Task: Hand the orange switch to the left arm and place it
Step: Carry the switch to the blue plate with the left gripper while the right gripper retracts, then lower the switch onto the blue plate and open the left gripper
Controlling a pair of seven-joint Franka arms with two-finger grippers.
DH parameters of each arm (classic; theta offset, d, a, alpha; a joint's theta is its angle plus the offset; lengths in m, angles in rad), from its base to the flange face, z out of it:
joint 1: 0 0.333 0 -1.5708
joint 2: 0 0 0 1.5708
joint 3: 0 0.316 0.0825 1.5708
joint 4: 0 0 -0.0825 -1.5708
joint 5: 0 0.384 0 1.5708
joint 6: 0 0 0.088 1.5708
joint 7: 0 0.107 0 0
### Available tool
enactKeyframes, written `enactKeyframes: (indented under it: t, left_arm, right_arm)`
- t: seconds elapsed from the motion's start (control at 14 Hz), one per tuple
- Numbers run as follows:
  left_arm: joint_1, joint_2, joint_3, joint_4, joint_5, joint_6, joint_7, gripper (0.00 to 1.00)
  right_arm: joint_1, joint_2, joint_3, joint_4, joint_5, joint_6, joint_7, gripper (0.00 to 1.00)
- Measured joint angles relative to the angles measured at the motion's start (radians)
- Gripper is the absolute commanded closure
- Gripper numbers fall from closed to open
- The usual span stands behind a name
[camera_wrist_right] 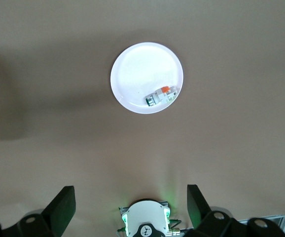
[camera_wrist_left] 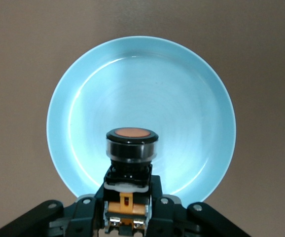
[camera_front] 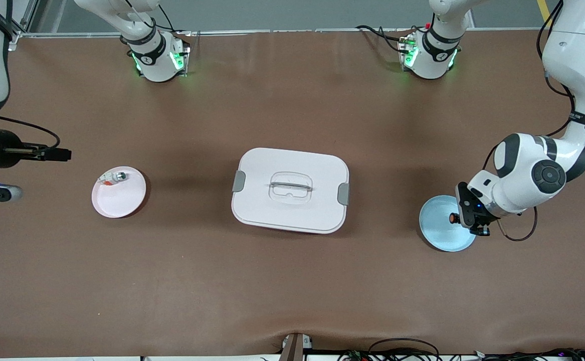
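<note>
The orange switch (camera_wrist_left: 131, 143), black-bodied with a round orange cap, is clamped upright between the fingers of my left gripper (camera_wrist_left: 128, 210). In the front view the switch (camera_front: 453, 218) and left gripper (camera_front: 460, 216) hang just above a light blue plate (camera_front: 440, 234) at the left arm's end of the table. The blue plate (camera_wrist_left: 147, 84) is bare under the switch. The white box (camera_front: 262, 200) with grey latches sits mid-table. My right gripper (camera_wrist_right: 130, 200) is open and holds nothing, high over the right arm's end of the table.
A pink plate (camera_front: 122, 203) beside the right arm's end holds a small silver-and-white part (camera_front: 114, 177); the plate (camera_wrist_right: 135, 69) and part (camera_wrist_right: 160, 96) also show in the right wrist view. Cables run along the table's front edge.
</note>
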Motion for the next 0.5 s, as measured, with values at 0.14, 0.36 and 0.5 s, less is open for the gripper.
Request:
enactKeyframes:
  t: [0.14, 0.36, 0.5]
  left_arm:
    - [-0.001, 0.006, -0.002, 0.0, 0.016, 0.001, 0.016, 1.0]
    - [-0.002, 0.03, -0.005, -0.001, 0.062, 0.039, 0.016, 1.0]
    - [-0.002, 0.062, -0.005, -0.001, 0.081, 0.08, 0.016, 1.0]
  right_arm:
    - [-0.011, -0.011, 0.0, 0.032, 0.0, -0.001, 0.0, 0.0]
    - [-0.015, -0.044, 0.003, 0.054, 0.0, -0.003, 0.0, 0.0]
    - [-0.015, -0.064, 0.005, 0.053, 0.0, -0.009, 0.015, 0.0]
